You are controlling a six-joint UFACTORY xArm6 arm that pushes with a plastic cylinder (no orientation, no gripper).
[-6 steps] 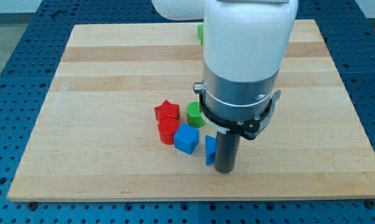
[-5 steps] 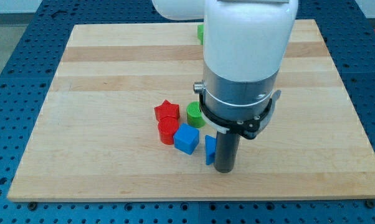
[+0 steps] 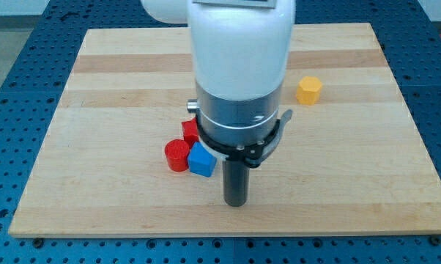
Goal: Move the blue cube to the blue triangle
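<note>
Right now, in the camera view, the arm (image 3: 239, 66) comes down from the top of the frame as a wide white housing with a grey collar and a black ring, ending in the dark rod. My tip (image 3: 236, 204) rests on the wooden worktop (image 3: 118, 95) in the lower middle of the frame, below and to the right of a small cluster of blocks. It carries no gripper, so nothing is clasped or let go; the rod simply stands upright with its end on the board. The blue cube (image 3: 202, 159) lies just left of the rod and a little higher in the frame, close to it, though I cannot tell whether the two touch. Pressed against the cube's left side is a red cylinder (image 3: 177, 155). Above the cube, a second red block (image 3: 190, 131) shows only partly, its right portion hidden behind the arm's collar, so its shape cannot be made out. A yellow block (image 3: 308, 89) sits well apart from the others in the upper right of the frame, with angled faces that suggest a hexagonal form. The blue triangle does not show anywhere in this view. Around the worktop runs a blue perforated base (image 3: 15, 66).
</note>
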